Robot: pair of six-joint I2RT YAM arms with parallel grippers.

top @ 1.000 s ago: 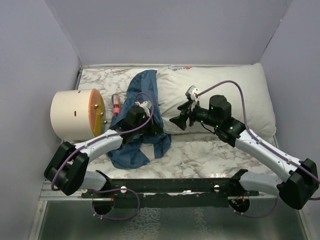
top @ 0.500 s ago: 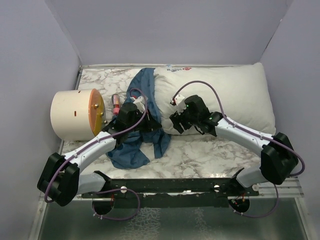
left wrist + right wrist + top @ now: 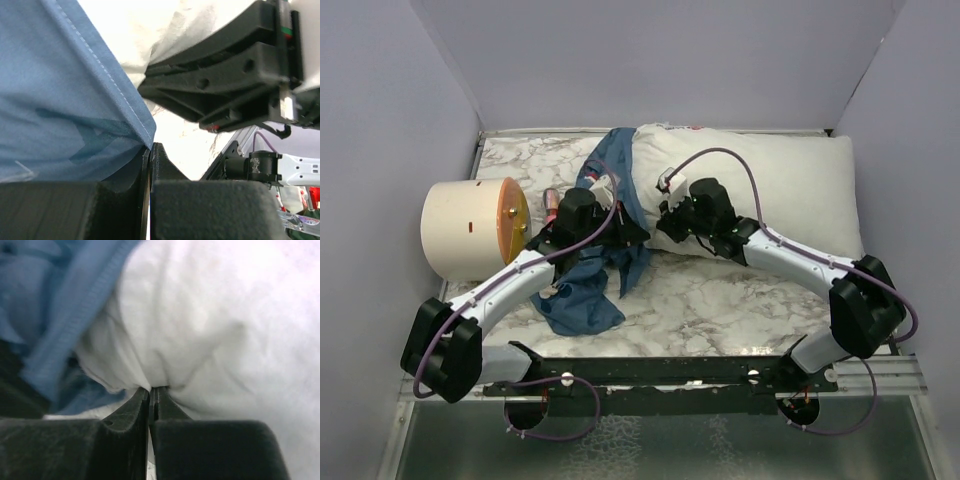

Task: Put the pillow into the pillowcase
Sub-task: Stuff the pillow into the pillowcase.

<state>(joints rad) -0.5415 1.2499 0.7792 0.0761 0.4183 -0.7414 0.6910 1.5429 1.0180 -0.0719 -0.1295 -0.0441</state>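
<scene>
the plump white rectangular fabric pillow (image 3: 770,190) lies along the back of the white marble-patterned tabletop (image 3: 720,300). its left end touches the floppy blue fabric pillowcase (image 3: 582,295), which is crumpled and draped from that end down toward the near edge. the left gripper (image 3: 149,150) is clenched on the stitched blue hem of the pillowcase. the right gripper (image 3: 151,390) is pinched tight on a fold of white cloth at the pillow's near-left corner, just beside that hem. the step in hand, as i judge it, is feeding this corner into the mouth of the case. to do it well, the left arm should lift the hem up off the table so the mouth gapes (whether it grips one layer or both i cannot tell, and both would hold the mouth closed). the right arm should steer the pinched corner under the raised hem rather than over it. the pinch is on cloth only, so a slow, low drag suits better than a sharp tug, which could slip the fabric free. the two grippers sit very close, so they need room to pass. the cream cylindrical drum with an orange face (image 3: 470,228) stands to the left, and the bunched case should not be dragged into it.
</scene>
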